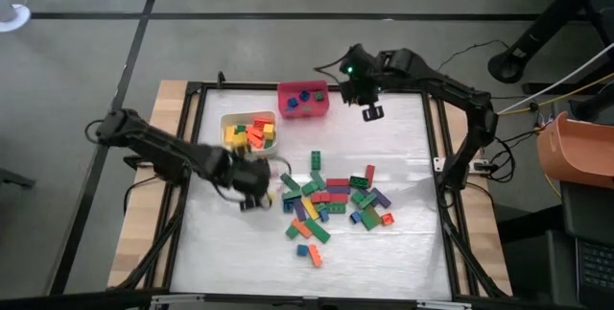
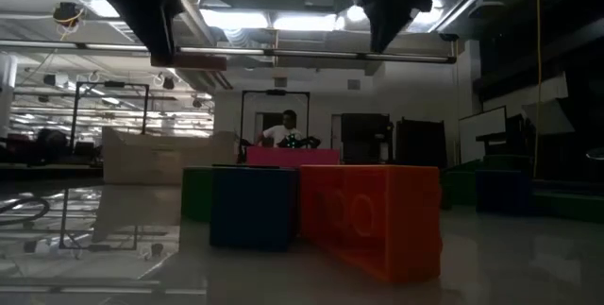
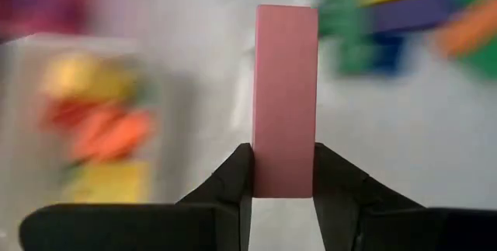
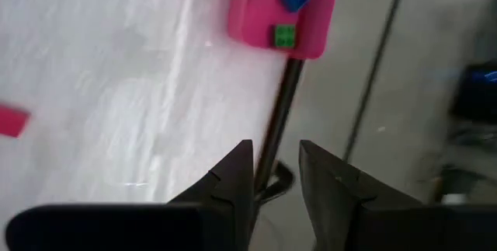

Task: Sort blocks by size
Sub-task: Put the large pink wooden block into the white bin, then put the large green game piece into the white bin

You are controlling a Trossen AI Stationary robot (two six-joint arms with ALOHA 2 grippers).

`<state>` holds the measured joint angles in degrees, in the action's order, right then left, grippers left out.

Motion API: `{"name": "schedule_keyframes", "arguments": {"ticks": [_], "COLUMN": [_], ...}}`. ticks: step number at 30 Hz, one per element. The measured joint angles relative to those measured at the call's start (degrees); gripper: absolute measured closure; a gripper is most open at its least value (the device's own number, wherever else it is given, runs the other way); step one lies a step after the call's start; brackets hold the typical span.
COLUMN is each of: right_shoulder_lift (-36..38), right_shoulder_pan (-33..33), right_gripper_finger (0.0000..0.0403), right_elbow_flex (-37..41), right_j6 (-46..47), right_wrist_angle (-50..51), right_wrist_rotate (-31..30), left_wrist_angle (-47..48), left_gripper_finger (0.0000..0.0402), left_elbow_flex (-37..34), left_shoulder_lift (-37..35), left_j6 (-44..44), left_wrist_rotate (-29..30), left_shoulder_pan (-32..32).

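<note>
My left gripper (image 3: 283, 175) is clamped on a long pink block (image 3: 286, 95), its long axis running straight out from between my fingers. In the high view that gripper sits left of centre, and the white bin (image 1: 228, 120) of bars lies just up-frame of it, so I judge that the short carry. The loose blocks (image 1: 331, 200) lie at centre. Farthest, my right gripper (image 1: 370, 110) hangs empty and narrowly parted beside the red bin (image 1: 286, 88), top centre.

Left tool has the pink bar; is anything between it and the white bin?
Nothing visible. The left tool grips the pink bar, and bare table lies between it and the white bin.
</note>
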<state>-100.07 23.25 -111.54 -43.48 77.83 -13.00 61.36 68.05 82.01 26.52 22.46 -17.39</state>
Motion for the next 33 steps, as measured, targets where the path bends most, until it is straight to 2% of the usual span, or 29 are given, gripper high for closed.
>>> {"name": "schedule_keyframes", "arguments": {"ticks": [4,8,12,16,19,24,28,33], "right_shoulder_lift": [0.0,-0.15,-0.26,-0.26,-0.26,-1.44,-4.25,-9.27], "right_shoulder_pan": [3.66,4.57,4.27,3.24,2.24,0.52,-0.42,-1.15], "right_gripper_finger": [0.0297,0.0297,0.0297,0.0297,0.0297,0.0285,0.0245,0.0194], "right_elbow_flex": [0.02,0.02,0.02,0.02,0.02,-0.01,-0.01,0.02], "right_j6": [1.35,1.35,1.36,1.7,2.22,8.89,13.51,27.79], "right_wrist_angle": [0.09,-0.21,-1.31,-3.67,-4.82,-6.13,-6.22,-6.2], "right_wrist_rotate": [7.81,14.05,15.2,15.22,15.59,15.62,15.45,15.07], "left_wrist_angle": [9.3,10.6,8.13,4.64,3.02,0.31,-1.46,-1.87], "left_gripper_finger": [0.0318,0.0313,0.0307,0.0305,0.0294,0.0252,0.022,0.0205], "left_elbow_flex": [0.0,-1.84,-5.06,-8.01,-9.51,-11.29,-12.63,-13.38], "left_shoulder_lift": [-3.32,-5.03,-4.97,-4.95,-4.97,-4.97,-4.97,-4.97], "left_j6": [-0.47,-7.05,-15.41,-20.23,-22.67,-25.36,-26.78,-26.71], "left_wrist_rotate": [4.49,4.94,4.88,4.91,4.81,4.79,4.77,4.77], "left_shoulder_pan": [7.55,15.74,23.21,28.81,31.51,34.21,35.35,35.89]}}
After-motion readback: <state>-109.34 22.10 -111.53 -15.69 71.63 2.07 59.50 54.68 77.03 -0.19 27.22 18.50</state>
